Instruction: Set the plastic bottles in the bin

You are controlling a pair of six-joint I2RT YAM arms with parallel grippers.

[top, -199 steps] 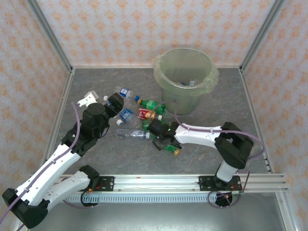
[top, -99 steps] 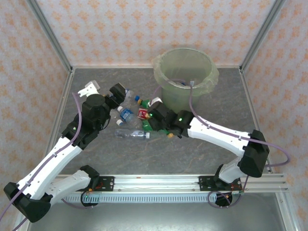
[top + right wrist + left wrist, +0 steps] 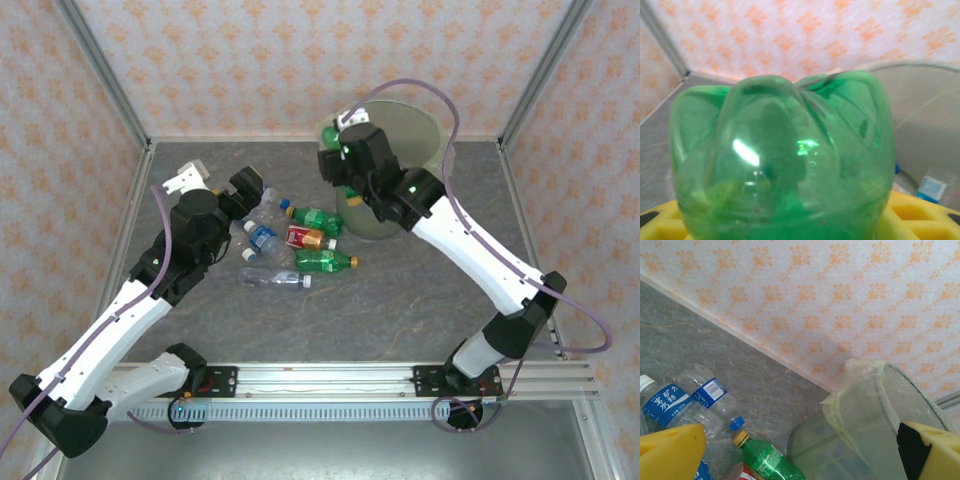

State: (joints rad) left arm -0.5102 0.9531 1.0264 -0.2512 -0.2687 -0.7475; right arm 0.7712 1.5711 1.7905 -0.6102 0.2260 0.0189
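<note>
Right gripper (image 3: pixel 342 172) pinches a green bottle (image 3: pixel 780 160) end-on above the bin's (image 3: pixel 432 140) near-left rim, by the table's (image 3: pixel 400 300) far edge. The bin's mouth lies just beyond. Left gripper (image 3: pixel 247 196) hangs spread beside the loose bottles (image 3: pixel 300 240).

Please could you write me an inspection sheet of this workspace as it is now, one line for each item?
Surface: grey table, no spill seen.
Job's things: about six plastic bottles lie loose to the left of the bin. One green bottle is held at the bin's rim.
Clutter: nothing seen.
Grippers: left gripper is open, at the left side of the loose bottles. Right gripper is shut on the green bottle.
Cables: one purple cable arcs over the bin. Another runs along the left arm.
Surroundings: patterned walls, metal rail at the near edge.
</note>
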